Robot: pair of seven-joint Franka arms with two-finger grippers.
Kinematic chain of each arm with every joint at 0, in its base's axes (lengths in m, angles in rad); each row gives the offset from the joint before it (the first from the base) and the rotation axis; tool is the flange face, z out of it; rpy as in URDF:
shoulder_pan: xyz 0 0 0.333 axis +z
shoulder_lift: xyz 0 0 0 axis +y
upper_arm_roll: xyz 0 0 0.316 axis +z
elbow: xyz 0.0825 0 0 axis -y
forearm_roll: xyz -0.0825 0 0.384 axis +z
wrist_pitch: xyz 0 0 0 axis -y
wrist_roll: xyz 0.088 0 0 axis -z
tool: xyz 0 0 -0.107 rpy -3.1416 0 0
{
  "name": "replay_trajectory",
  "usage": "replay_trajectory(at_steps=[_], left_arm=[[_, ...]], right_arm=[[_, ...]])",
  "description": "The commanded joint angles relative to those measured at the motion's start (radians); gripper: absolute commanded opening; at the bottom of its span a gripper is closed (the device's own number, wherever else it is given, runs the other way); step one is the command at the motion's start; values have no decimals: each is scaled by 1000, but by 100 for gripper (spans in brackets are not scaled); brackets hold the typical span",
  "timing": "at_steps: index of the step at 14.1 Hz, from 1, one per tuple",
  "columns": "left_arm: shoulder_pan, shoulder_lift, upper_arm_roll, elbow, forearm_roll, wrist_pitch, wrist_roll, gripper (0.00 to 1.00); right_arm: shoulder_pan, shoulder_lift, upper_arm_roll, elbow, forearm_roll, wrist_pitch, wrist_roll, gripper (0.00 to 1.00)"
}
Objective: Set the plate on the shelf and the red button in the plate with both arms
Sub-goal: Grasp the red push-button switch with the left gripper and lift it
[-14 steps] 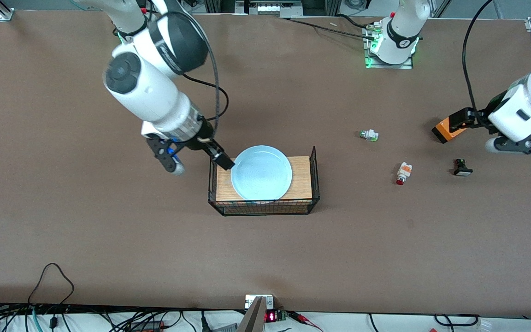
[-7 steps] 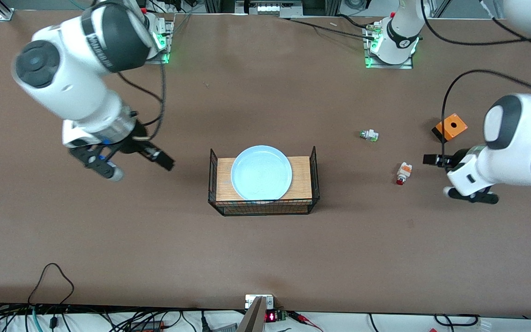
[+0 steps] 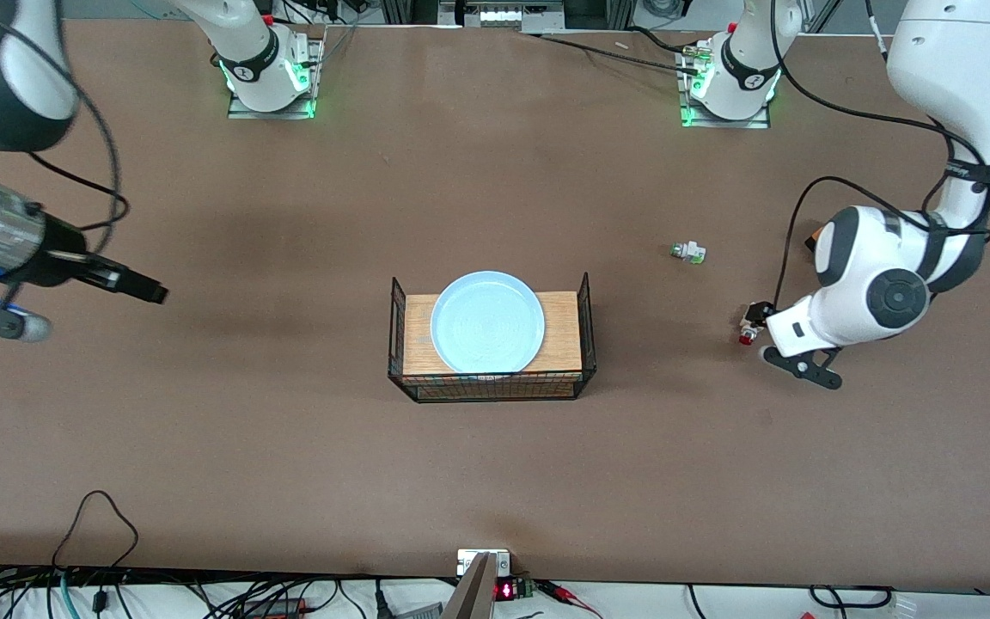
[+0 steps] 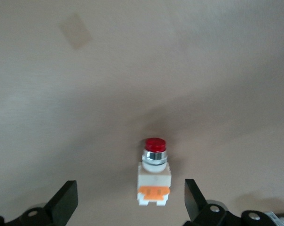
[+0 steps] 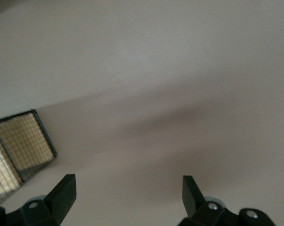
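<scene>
Now left black two-finger gripper (image 4: 128, 200) over tiny white-bodied red button (image 4: 154, 177), fingers spread wide, astride it; button lying flat, red cap toward front camera. Right black gripper (image 5: 128, 195) wide open over bare table, pale blue round plate (image 3: 487, 321) in wire basket (image 3: 585, 331).

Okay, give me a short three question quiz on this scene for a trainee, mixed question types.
1. True or false: the plate sits on the wooden board inside the wire basket.
2. Which gripper hangs over the red button? A) left gripper B) right gripper
3. Fill in: both grippers' fingers are ____.

Key: 1 true; 2 A; 3 open
</scene>
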Motion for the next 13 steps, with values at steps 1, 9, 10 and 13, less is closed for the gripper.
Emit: replay_trajectory(at_steps=[1,9,10,13], left_arm=[[5,-23,-2,-123,22,150,23,100],[8,-1,2,-155,22,180,32,28],[8,-7,0,-146,23,146,30,17],[-1,-38,-12,-15,23,-49,32,12]], right_arm=[[-98,-53,25,-10,-15,-72,-178,100],[-83,-148,34,-69,-137,-78,-271,100],[-83,-159,34,-79,-137,-77,-271,100],[-77,-184,36,-109,-136,-68,-275,100]])
